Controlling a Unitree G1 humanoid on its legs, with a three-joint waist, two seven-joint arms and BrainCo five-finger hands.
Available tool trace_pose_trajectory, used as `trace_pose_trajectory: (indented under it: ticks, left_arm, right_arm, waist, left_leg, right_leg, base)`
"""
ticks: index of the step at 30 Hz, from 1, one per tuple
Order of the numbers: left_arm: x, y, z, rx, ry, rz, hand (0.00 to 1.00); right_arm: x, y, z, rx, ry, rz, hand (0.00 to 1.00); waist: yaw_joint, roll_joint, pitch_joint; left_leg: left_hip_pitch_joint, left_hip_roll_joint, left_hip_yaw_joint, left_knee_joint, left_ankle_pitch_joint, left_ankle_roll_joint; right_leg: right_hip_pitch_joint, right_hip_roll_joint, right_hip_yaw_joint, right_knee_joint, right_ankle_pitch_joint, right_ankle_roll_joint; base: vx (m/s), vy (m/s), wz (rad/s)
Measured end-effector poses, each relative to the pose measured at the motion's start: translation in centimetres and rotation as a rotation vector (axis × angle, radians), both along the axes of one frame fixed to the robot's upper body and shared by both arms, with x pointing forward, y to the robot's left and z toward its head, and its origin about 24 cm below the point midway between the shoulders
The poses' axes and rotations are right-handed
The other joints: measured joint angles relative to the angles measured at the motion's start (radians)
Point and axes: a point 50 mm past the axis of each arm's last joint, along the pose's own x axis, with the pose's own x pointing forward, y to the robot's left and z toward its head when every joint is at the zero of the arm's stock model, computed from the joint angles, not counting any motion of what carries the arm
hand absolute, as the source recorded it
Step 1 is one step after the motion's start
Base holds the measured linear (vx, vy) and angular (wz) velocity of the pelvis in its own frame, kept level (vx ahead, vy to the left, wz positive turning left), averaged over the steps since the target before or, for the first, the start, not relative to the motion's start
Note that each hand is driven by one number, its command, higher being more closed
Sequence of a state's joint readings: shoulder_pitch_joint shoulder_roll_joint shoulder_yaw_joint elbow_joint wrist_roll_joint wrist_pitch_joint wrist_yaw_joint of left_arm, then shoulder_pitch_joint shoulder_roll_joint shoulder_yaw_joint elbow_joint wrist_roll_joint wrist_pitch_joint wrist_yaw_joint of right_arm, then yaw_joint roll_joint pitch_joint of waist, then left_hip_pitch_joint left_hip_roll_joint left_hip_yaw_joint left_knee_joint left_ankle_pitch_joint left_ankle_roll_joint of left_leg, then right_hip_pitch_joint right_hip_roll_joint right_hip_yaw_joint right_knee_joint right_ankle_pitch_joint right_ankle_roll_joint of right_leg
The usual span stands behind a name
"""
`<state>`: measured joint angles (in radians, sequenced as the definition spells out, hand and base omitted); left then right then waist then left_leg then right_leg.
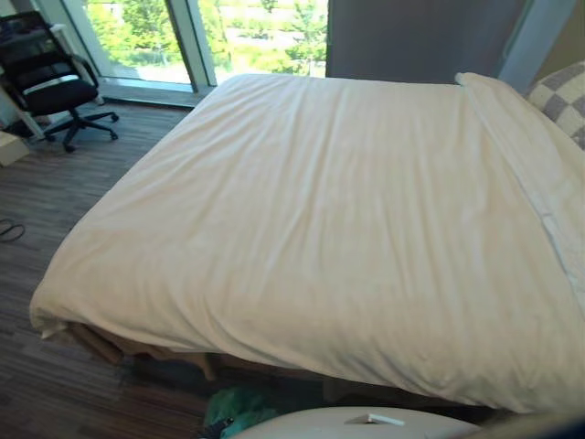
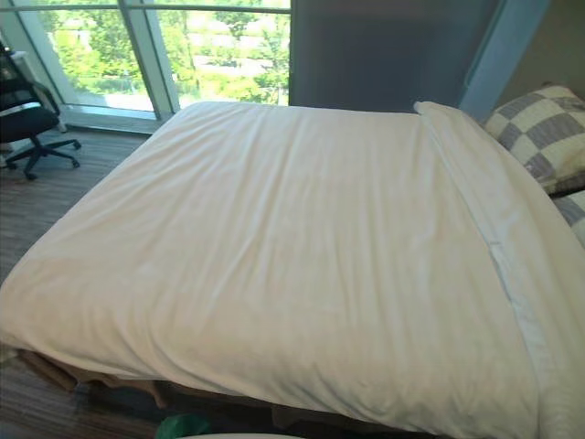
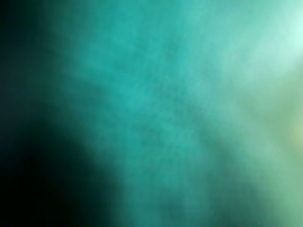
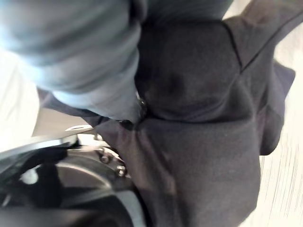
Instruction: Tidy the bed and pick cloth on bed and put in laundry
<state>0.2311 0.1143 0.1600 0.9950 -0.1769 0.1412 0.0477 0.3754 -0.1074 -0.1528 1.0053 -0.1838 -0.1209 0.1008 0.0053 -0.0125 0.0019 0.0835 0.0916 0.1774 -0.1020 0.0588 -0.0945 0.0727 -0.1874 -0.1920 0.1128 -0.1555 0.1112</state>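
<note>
Now green cloth [image 1: 245,405] smothers left hand [image 1: 225,426] nr bed [image 1: 320,229] edge; spread or clenched, can't say.

- A teal-green surface [image 3: 156,104] is seen from very close.
- A faint mottled grain is shown on it, and soft darker bands are seen crossing its middle.
- Toward one corner the surface is lit to a pale mint patch [image 3: 284,42], and a yellowish tinge is seen at that edge.
- A dark area [image 3: 33,189] is seen in the opposite corner and along the adjoining side, and it is merged gradually into the green.
- What the teal-green surface and the dark area are cannot be told from this close.
</note>
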Motion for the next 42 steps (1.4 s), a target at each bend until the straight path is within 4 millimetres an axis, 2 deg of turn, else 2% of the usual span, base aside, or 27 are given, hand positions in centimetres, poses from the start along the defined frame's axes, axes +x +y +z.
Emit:
trace_pose_trajectory:
  ticks: [3,6,7,8,9,10,11,12,13,14,15,17,18,19,20,22,24,26,27,28,29,30,32,35,36,37,42]
  left_arm:
    - [0.0,0.0,0.0,-0.004,-0.027,0.044,1.00]
    - [0.2,-0.6,0.0,-0.013,-0.057,0.093,1.00]
    - [0.6,-0.8,0.1,-0.016,-0.082,0.101,1.00]
    - [0.6,-0.7,0.2,-0.017,-0.093,0.105,1.00]
    - [0.7,-0.5,0.2,-0.018,-0.099,0.103,1.00]
    - [1.0,-0.5,0.3,-0.023,-0.116,0.095,1.00]
    - [1.4,-0.6,0.3,-0.022,-0.124,0.080,1.00]
    - [1.4,-0.7,0.3,-0.025,-0.126,0.079,1.00]
    - [1.5,-0.9,0.3,-0.031,-0.125,0.061,1.00]
    - [1.6,-0.8,0.3,-0.033,-0.131,0.057,1.00]
    - [2.4,-0.7,0.5,-0.030,-0.155,0.028,1.00]
    - [3.0,-0.3,0.7,-0.016,-0.159,-0.034,1.00]
    - [3.7,0.0,0.8,-0.013,-0.169,-0.064,1.00]
    - [3.8,0.6,0.9,0.004,-0.161,-0.085,1.00]
    - [3.9,0.7,0.9,0.009,-0.145,-0.126,1.00]
    - [4.5,0.3,0.9,-0.001,-0.149,-0.163,1.00]
    - [5.0,0.0,0.8,-0.014,-0.148,-0.177,1.00]
    - [5.0,0.0,0.7,-0.014,-0.136,-0.206,1.00]
    - [4.9,-0.2,0.6,-0.020,-0.126,-0.210,1.00]
    - [4.8,-0.8,0.5,-0.035,-0.119,-0.232,1.00]
    - [5.0,-1.0,0.5,-0.038,-0.119,-0.248,1.00]
    - [5.2,-1.1,0.5,-0.035,-0.116,-0.265,1.00]
    - [5.1,-0.9,0.3,-0.021,-0.082,-0.314,1.00]
    - [4.3,-0.8,0.2,-0.009,-0.048,-0.344,1.00]
    - [4.2,-0.8,0.2,-0.007,-0.047,-0.345,1.00]
    - [4.2,-0.6,0.2,-0.001,-0.046,-0.341,1.00]
    - [3.3,-0.7,0.1,-0.020,-0.060,-0.263,1.00]
  right_arm:
    - [1.4,-0.5,0.0,-0.012,-0.030,0.059,1.00]
    - [3.5,-1.1,0.3,-0.033,-0.082,0.097,1.00]
    - [4.1,-1.3,0.4,-0.042,-0.092,0.125,1.00]
    - [4.6,-1.1,0.4,-0.043,-0.103,0.150,1.00]
    - [4.7,-1.0,0.4,-0.041,-0.109,0.157,1.00]
    - [5.0,-1.0,0.5,-0.038,-0.117,0.148,1.00]
    - [5.3,-1.2,0.5,-0.038,-0.121,0.127,1.00]
    - [5.5,-1.4,0.5,-0.042,-0.122,0.123,1.00]
    - [5.9,-1.7,0.5,-0.048,-0.119,0.123,1.00]
    - [6.3,-1.6,0.4,-0.044,-0.114,0.124,1.00]
    - [6.8,-1.4,0.3,-0.032,-0.107,0.123,1.00]
    - [8.5,-0.7,0.3,-0.008,-0.136,0.107,1.00]
    - [9.0,-0.1,0.3,0.015,-0.152,0.066,1.00]
    - [9.5,0.6,0.2,0.041,-0.172,0.035,1.00]
    - [9.1,0.5,0.2,0.048,-0.171,-0.011,1.00]
    - [8.3,-0.3,0.2,0.038,-0.160,-0.070,1.00]
    - [9.0,-0.2,0.3,0.045,-0.183,-0.084,1.00]
    - [9.3,-0.2,0.5,0.052,-0.214,-0.107,1.00]
    - [9.2,-0.4,0.5,0.047,-0.217,-0.118,1.00]
    - [9.1,-0.9,0.6,0.039,-0.230,-0.142,1.00]
    - [9.2,-1.2,0.7,0.035,-0.239,-0.162,1.00]
    - [9.2,-1.3,0.8,0.036,-0.249,-0.178,1.00]
    - [9.2,-1.3,0.8,0.049,-0.269,-0.213,1.00]
    - [8.9,-1.0,0.7,0.065,-0.284,-0.224,1.00]
    - [8.8,-0.9,0.7,0.071,-0.285,-0.224,1.00]
    - [8.8,-0.6,0.6,0.081,-0.286,-0.223,1.00]
    - [9.2,-0.4,0.7,0.106,-0.303,-0.247,1.00]
  waist:
    - [0.002,0.004,0.008]
    - [0.012,0.022,0.024]
    - [0.014,0.024,0.025]
    - [0.010,0.018,0.026]
    - [0.009,0.008,0.027]
    - [0.010,-0.011,0.026]
    - [0.009,-0.005,0.034]
    - [0.007,0.002,0.042]
    - [0.000,0.015,0.051]
    - [0.002,0.008,0.056]
    - [0.012,0.002,0.073]
    - [0.017,-0.009,0.103]
    - [0.010,-0.024,0.113]
    - [0.004,-0.038,0.124]
    - [-0.017,-0.045,0.132]
    - [-0.017,-0.017,0.142]
    - [-0.004,-0.008,0.150]
    - [0.003,-0.002,0.152]
    - [0.003,0.007,0.153]
    - [0.001,0.041,0.144]
    - [-0.002,0.052,0.145]
    - [-0.008,0.055,0.149]
    - [-0.008,0.051,0.166]
    - [-0.010,0.049,0.168]
    - [-0.010,0.043,0.166]
    - [-0.010,0.021,0.163]
    - [0.005,0.027,0.165]
  left_leg:
    - [-0.024,-0.003,-0.057,-0.001,0.040,0.001]
    - [-0.055,-0.003,-0.113,-0.003,0.057,0.013]
    - [-0.072,-0.009,-0.128,-0.003,0.042,0.050]
    - [-0.087,-0.021,-0.099,-0.003,-0.001,0.117]
    - [-0.095,-0.029,-0.069,-0.002,-0.029,0.142]
    - [-0.129,-0.031,0.019,0.049,-0.040,0.147]
    - [-0.176,-0.032,0.106,0.153,-0.040,0.154]
    - [-0.177,-0.033,0.142,0.186,-0.030,0.164]
    - [-0.169,-0.046,0.171,0.182,-0.002,0.146]
    - [-0.172,-0.061,0.148,0.168,0.013,0.142]
    - [-0.175,-0.083,0.133,0.135,0.036,0.155]
    - [-0.171,-0.118,0.103,0.071,0.079,0.192]
    - [-0.170,-0.129,0.132,0.030,0.049,0.240]
    - [-0.166,-0.126,0.247,0.044,-0.011,0.267]
    - [-0.145,-0.124,0.294,0.048,-0.010,0.263]
    - [-0.108,-0.139,0.217,0.008,0.062,0.222]
    - [-0.095,-0.155,0.147,0.004,0.061,0.232]
    - [-0.071,-0.184,0.079,-0.001,0.045,0.237]
    - [-0.064,-0.184,0.052,-0.001,0.043,0.237]
    - [-0.066,-0.179,0.000,-0.001,0.043,0.237]
    - [-0.067,-0.177,-0.022,-0.001,0.043,0.236]
    - [-0.070,-0.176,-0.059,-0.001,0.043,0.236]
    - [-0.065,-0.175,-0.132,-0.001,0.049,0.240]
    - [-0.062,-0.180,-0.186,-0.001,0.064,0.235]
    - [-0.062,-0.184,-0.189,-0.002,0.066,0.232]
    - [-0.059,-0.197,-0.191,-0.002,0.066,0.231]
    - [-0.030,-0.195,-0.176,-0.002,0.054,0.201]
  right_leg:
    - [0.039,-0.001,-0.085,-0.009,-0.009,-0.011]
    - [0.056,0.000,-0.187,0.021,-0.050,-0.006]
    - [0.065,-0.007,-0.242,0.035,-0.063,0.002]
    - [0.088,-0.023,-0.306,0.022,-0.062,0.008]
    - [0.101,-0.037,-0.343,0.006,-0.059,0.014]
    - [0.114,-0.071,-0.424,-0.007,-0.040,0.010]
    - [0.126,-0.095,-0.504,0.007,-0.042,0.007]
    - [0.139,-0.100,-0.536,0.019,-0.047,0.005]
    - [0.160,-0.099,-0.586,0.059,-0.058,0.020]
    - [0.161,-0.109,-0.597,0.073,-0.060,0.011]
    - [0.165,-0.112,-0.583,0.083,-0.054,-0.003]
    - [0.173,-0.123,-0.616,0.111,-0.055,-0.004]
    - [0.183,-0.133,-0.654,0.125,-0.055,-0.004]
    - [0.215,-0.142,-0.686,0.125,-0.038,-0.001]
    - [0.249,-0.144,-0.699,0.143,-0.006,-0.004]
    - [0.287,-0.147,-0.687,0.192,-0.013,0.011]
    - [0.293,-0.121,-0.672,0.135,-0.040,0.029]
    - [0.289,-0.141,-0.691,0.198,-0.018,0.007]
    - [0.283,-0.151,-0.674,0.257,0.000,-0.025]
    - [0.251,-0.157,-0.634,0.352,0.019,-0.100]
    - [0.237,-0.148,-0.594,0.369,-0.009,-0.095]
    - [0.212,-0.110,-0.512,0.364,-0.056,-0.072]
    - [0.168,-0.021,-0.377,0.306,-0.125,-0.058]
    - [0.113,0.075,-0.221,0.167,-0.126,-0.065]
    - [0.108,0.091,-0.184,0.123,-0.119,-0.067]
    - [0.104,0.105,-0.139,0.073,-0.083,-0.083]
    - [0.150,0.099,-0.176,0.039,-0.083,-0.082]
  base:
    - [-0.02,-0.046,0.88]
    - [-0.16,-0.050,1.04]
    - [-0.15,-0.037,1.28]
    - [-0.11,-0.028,1.37]
    - [-0.03,0.049,1.61]
    - [0.01,0.085,1.80]
    - [0.03,0.113,1.85]
    - [0.10,0.123,1.93]
    - [0.11,0.107,1.45]
    - [0.09,0.127,1.52]
    - [0.04,0.100,1.22]
    - [0.01,0.087,1.20]
    - [0.00,0.070,1.42]
    - [0.09,0.107,2.04]
    - [0.10,0.078,1.88]
    - [0.12,0.033,1.59]
    - [0.06,0.021,1.16]
    - [0.05,0.041,0.98]
    - [0.10,0.031,1.06]
    - [0.11,0.034,0.94]
    - [0.08,0.007,1.05]
    - [0.06,-0.026,1.05]
    - [0.05,-0.055,1.08]
    - [0.03,-0.095,0.72]
    - [0.02,-0.126,0.52]
    - [0.05,-0.119,0.43]
    - [0.06,-0.099,0.12]
